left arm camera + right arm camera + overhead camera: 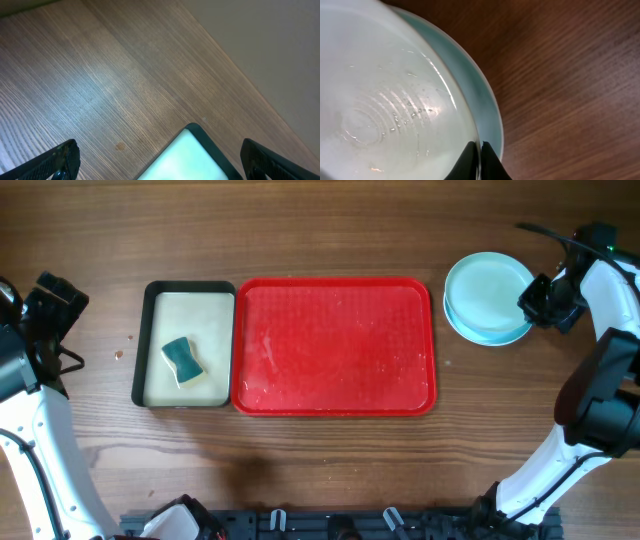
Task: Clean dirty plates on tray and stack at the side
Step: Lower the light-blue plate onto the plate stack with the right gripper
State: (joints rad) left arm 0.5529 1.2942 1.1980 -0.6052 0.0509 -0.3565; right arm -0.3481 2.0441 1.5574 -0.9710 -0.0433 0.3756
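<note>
The red tray (335, 345) lies mid-table with no plates on it, only wet smears. The plates (485, 295) sit stacked on the wood to its right. In the right wrist view the white plate (385, 100), wet inside, lies on top of a pale aqua plate (482, 97). My right gripper (535, 302) is shut on the white plate's right rim, its fingers (481, 155) pinching the edge. My left gripper (52, 320) is open and empty at the far left, and its open jaws (160, 162) hover over bare wood left of the small black tray.
The black-rimmed tray (140, 345) with a cream inside touches the red tray's left side and holds a teal sponge (182, 361). Its corner (200, 134) shows in the left wrist view. A small stain (120, 146) marks the wood beside it.
</note>
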